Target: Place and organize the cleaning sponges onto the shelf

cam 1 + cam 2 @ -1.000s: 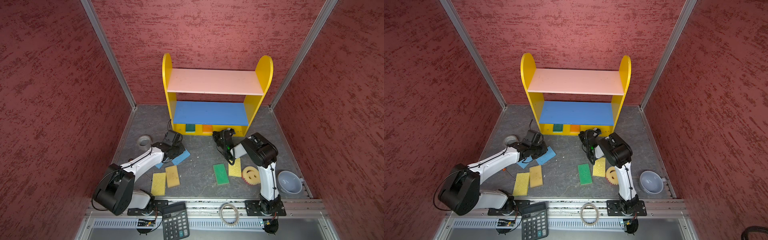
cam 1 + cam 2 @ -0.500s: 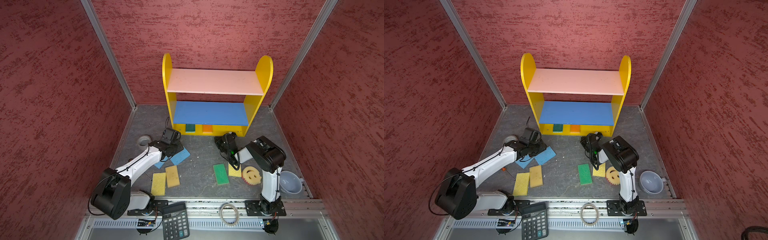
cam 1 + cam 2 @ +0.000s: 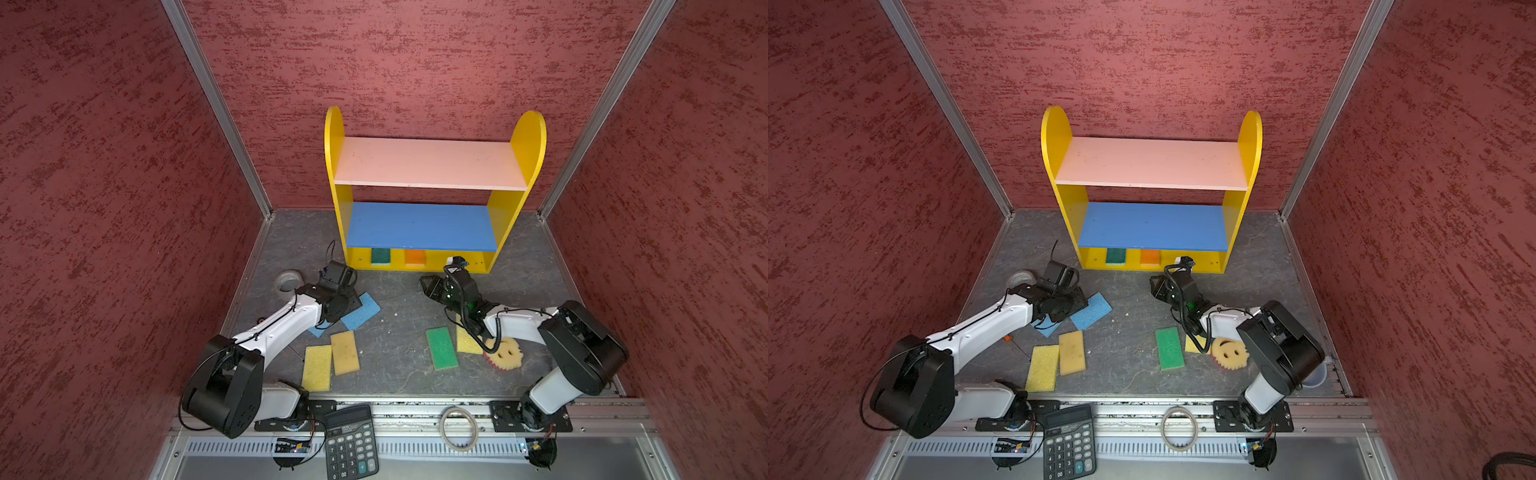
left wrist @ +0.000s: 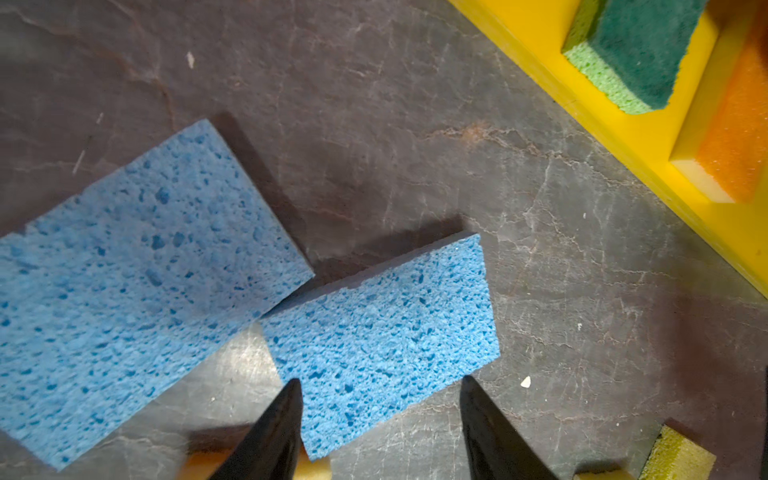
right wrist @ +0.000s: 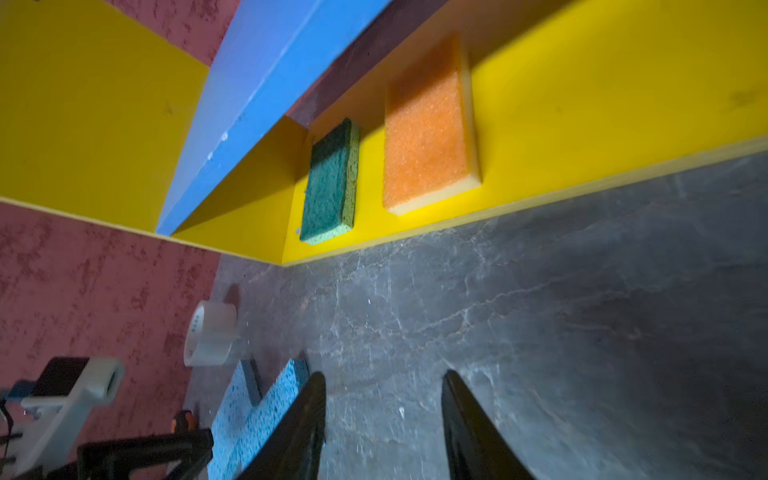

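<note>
The shelf stands at the back wall. On its yellow bottom tier lie a green-topped sponge and an orange-topped sponge, side by side. Two blue sponges lie on the floor. My left gripper is open, its fingertips either side of the end of the nearer blue one. My right gripper is open and empty, low over bare floor in front of the shelf. Yellow, tan, green and yellow sponges and a smiley sponge lie near the front.
A tape roll sits by the left wall. A black calculator and a clear ring rest on the front rail. A grey bowl shows behind the right arm. Red walls close in three sides.
Both grippers have gone from shut to open. The right gripper has drawn back a little from the shelf's bottom tier. The left arm has drawn back a little over the blue sponges.
</note>
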### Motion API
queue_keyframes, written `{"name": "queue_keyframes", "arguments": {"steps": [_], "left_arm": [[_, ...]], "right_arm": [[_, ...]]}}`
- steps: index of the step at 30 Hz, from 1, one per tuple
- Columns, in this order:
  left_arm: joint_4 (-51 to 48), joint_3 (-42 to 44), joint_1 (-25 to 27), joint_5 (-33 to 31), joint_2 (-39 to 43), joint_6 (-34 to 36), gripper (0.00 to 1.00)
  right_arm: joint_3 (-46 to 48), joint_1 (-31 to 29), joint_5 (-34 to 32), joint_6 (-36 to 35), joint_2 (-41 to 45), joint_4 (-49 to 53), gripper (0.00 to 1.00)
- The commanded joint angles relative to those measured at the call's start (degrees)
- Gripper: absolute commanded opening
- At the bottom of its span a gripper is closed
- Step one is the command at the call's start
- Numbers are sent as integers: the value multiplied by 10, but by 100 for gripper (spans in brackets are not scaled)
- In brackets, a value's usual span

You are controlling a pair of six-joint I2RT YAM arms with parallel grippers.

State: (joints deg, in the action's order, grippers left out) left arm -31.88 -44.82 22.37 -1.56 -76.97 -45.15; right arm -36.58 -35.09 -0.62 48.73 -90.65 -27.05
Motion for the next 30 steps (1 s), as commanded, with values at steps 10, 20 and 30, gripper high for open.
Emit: {"name": "queue_keyframes", "arguments": {"steps": [10,20,30], "left_arm": [[44,26,22,9,-42,-10,51],[80,-77,88,22,-142,-31,48],[1,-196,74,-1,-145,32,47]], "right_arm": [[28,-10,-3,-67,94,176,42],[9,-12,0,-91,147,298,49],[41,-72,30,-129,226,420,55]]}}
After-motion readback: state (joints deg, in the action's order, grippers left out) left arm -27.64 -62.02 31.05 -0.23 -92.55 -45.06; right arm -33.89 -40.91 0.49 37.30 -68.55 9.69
